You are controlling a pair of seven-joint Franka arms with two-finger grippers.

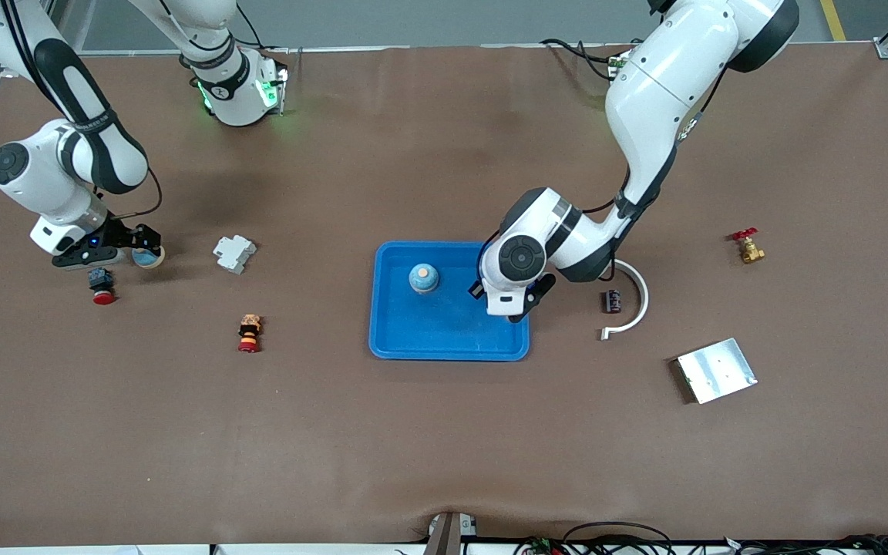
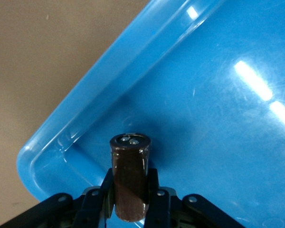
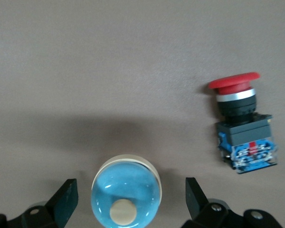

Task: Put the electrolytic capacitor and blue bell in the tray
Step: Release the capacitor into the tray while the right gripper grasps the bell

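While the left gripper (image 2: 129, 209) clamps the dark brown cylindrical electrolytic capacitor (image 2: 129, 178) over the bright blue plastic tray (image 1: 394, 339) corner | right gripper (image 3: 128, 199) wide open around a blue dome bell (image 3: 126, 194) on the brown counter (image 1: 413, 447).

tray (image 1: 444, 339) floor lay open beside one bell (image 1: 423, 278) | red pushbutton (image 3: 242, 124) stood near right gripper (image 3: 128, 199), fingers spread

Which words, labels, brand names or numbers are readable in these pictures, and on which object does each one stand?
None can be read.
Electrolytic capacitor, held in the left gripper over the tray: no print shows.
Red push button: its blue block has marks too small to read.
Right arm's base: a round mark, unreadable.
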